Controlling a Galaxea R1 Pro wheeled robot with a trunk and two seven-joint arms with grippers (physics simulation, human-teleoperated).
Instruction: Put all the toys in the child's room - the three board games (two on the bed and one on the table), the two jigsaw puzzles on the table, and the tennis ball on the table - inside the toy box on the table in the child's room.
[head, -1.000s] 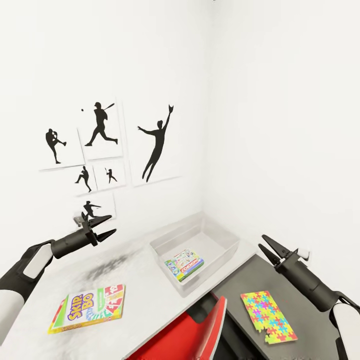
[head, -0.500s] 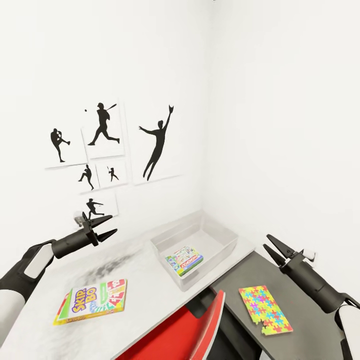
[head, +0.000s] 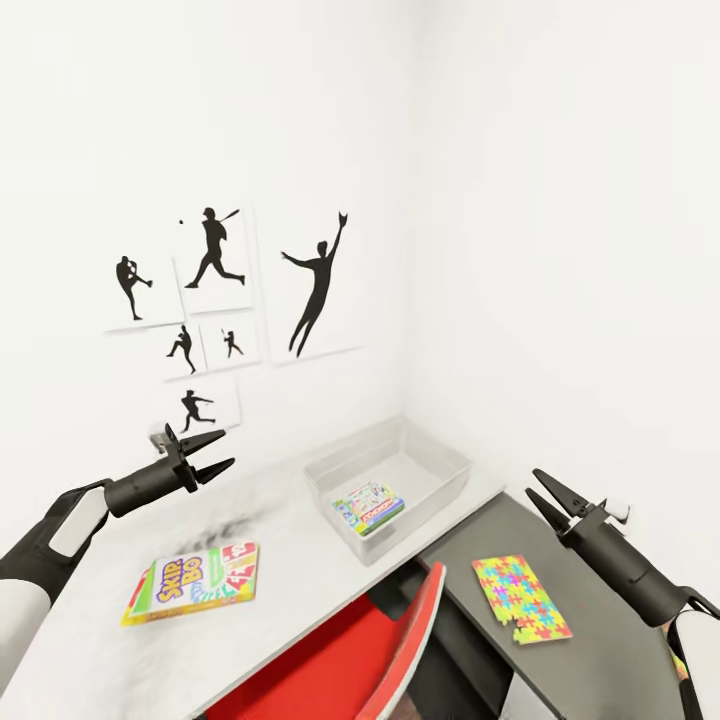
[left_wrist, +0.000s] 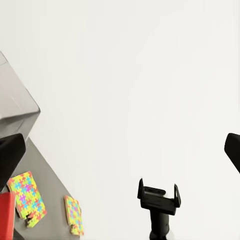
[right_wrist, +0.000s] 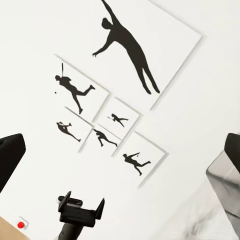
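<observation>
White walls with black silhouette pictures (head: 215, 300) back the table (head: 280, 560). Both claws hover empty, spread wide: left gripper (head: 212, 453) above the Skip-Bo box (head: 195, 583), right gripper (head: 542, 493) near a jigsaw puzzle (head: 520, 598). One board game (head: 368, 507) lies inside the toy box (head: 440, 455).

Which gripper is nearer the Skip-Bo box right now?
Left. The left gripper hovers open above and just behind the Skip-Bo box on the table; the right gripper, also open, is across the toy box, over the dark cabinet.
</observation>
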